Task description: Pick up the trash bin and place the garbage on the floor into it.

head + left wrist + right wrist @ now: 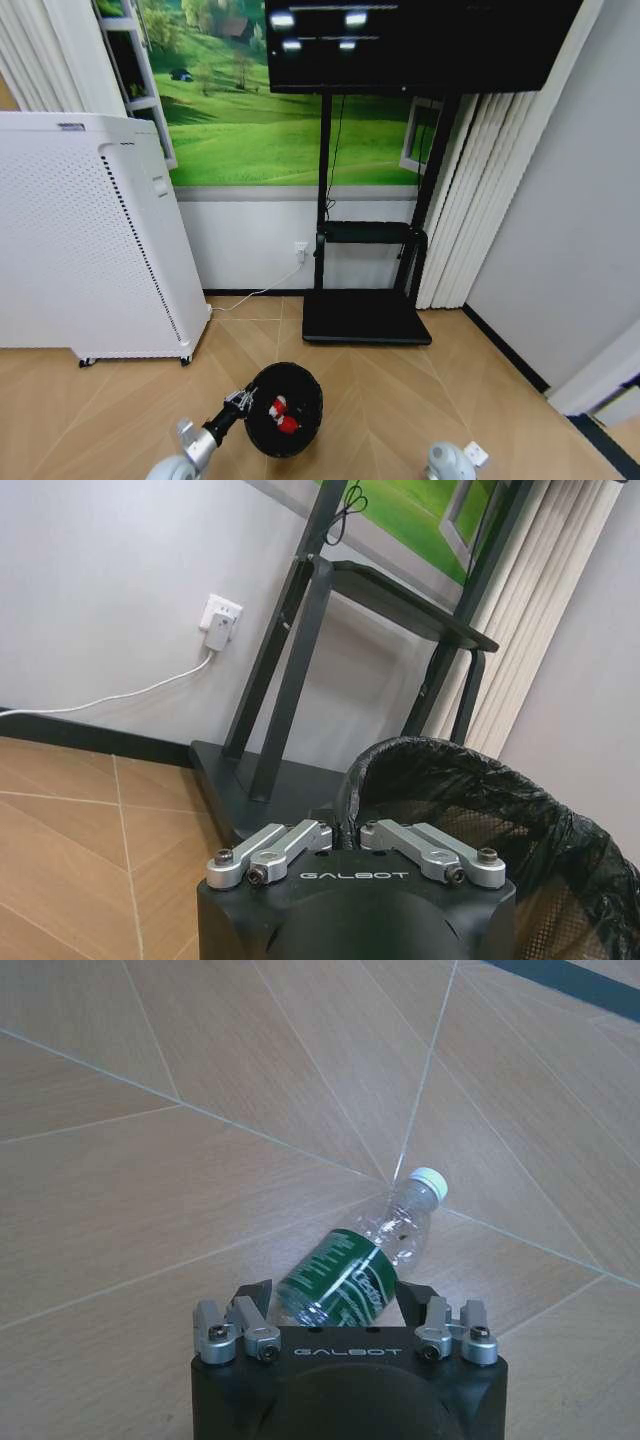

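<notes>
The left gripper (240, 401) is clamping the near rim of the trash bin (285, 408), its jaws drawn narrow onto the thin mesh edge, so that the black basket is hanging forward of the fingers with its mouth turned up and open. In the left wrist view the rim is rising in an arc straight out from between the left gripper (347, 837), and the mesh wall of the trash bin (480, 820) is falling away beyond and to one side of it. Held by the lip like this, the basket is likely being kept as a carried container, so the other arm can feed it. Two red-and-white pieces (283, 414) are already lying inside it, beyond the jaws and below the rim. The third item, the clear bottle (362, 1268) with the green label, is lying on its side on the wooden floor (150, 1210); its lower end is sitting between the fingers of the right gripper (336, 1310), and its white cap is pointing away from them. Those jaws are standing wide, one on each side of the labelled body, and whether the pads are touching the plastic I cannot tell; this looks like the approach to a grasp across the bottle's width.
</notes>
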Tool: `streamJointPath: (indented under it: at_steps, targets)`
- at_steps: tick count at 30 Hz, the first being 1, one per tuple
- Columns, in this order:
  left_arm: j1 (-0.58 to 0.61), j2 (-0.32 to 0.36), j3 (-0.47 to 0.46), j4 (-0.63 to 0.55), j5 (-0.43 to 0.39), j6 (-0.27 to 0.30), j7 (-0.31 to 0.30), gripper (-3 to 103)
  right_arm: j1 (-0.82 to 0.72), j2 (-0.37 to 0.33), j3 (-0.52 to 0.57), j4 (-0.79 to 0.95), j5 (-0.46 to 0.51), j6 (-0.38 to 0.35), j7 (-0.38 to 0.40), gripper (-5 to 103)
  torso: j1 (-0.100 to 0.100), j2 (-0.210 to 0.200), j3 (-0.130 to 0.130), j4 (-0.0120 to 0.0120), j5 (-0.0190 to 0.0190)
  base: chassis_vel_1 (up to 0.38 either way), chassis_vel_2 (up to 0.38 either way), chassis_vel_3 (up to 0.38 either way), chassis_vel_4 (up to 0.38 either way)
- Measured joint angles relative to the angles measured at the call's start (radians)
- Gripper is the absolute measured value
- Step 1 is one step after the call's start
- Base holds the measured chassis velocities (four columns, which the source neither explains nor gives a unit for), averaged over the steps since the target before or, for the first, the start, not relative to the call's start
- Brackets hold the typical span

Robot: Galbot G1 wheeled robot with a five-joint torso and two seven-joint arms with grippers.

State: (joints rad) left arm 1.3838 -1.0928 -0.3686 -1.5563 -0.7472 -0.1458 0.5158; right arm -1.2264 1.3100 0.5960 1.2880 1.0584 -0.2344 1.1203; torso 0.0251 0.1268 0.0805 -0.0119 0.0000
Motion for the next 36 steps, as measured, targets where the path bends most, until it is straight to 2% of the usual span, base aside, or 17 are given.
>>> streamJointPath:
  at_steps: [9,15,16,18,22,25,36]
  targets:
    - [0.004,-0.001,-0.004,0.000,0.000,0.000,0.000,7,0.068,-0.007,0.005,-0.066,0.034,0.004,-0.002,71,0.000,0.000,0.000,0.0001,0.0001,0.000,0.000,0.000,0.000]
    - [0.007,-0.002,-0.005,0.004,0.000,0.000,0.000,7,0.068,-0.013,0.014,-0.075,-0.034,0.024,-0.006,68,0.000,0.000,0.000,0.0000,-0.0001,0.000,0.000,0.000,0.000]
    - [0.005,-0.002,-0.004,0.007,0.000,0.000,0.001,7,0.070,-0.009,0.023,-0.081,-0.060,0.029,-0.005,71,0.000,0.000,0.000,-0.0002,0.0000,0.000,0.000,0.000,0.000]
    - [0.000,-0.003,0.001,0.009,0.000,0.000,0.001,7,0.081,0.005,0.050,-0.099,-0.103,0.031,-0.005,71,0.000,0.000,0.000,-0.0001,0.0000,0.000,0.000,0.000,0.000]
    - [-0.006,-0.003,0.005,0.009,0.000,0.000,0.001,7,0.087,0.011,0.066,-0.121,-0.128,0.045,0.009,74,0.000,0.000,0.000,0.0000,0.0000,0.000,0.000,0.000,0.000]
    - [-0.008,-0.002,0.006,0.010,0.000,0.001,0.001,7,0.087,0.018,0.076,-0.132,-0.123,0.061,0.037,78,0.000,0.000,0.000,0.0000,0.0000,0.000,0.000,0.000,0.000]
    - [-0.004,-0.002,0.006,0.009,-0.001,0.001,0.001,7,0.107,0.046,0.096,-0.185,-0.087,0.092,0.073,79,0.000,0.000,0.000,0.0001,-0.0001,0.000,0.000,0.000,0.000]
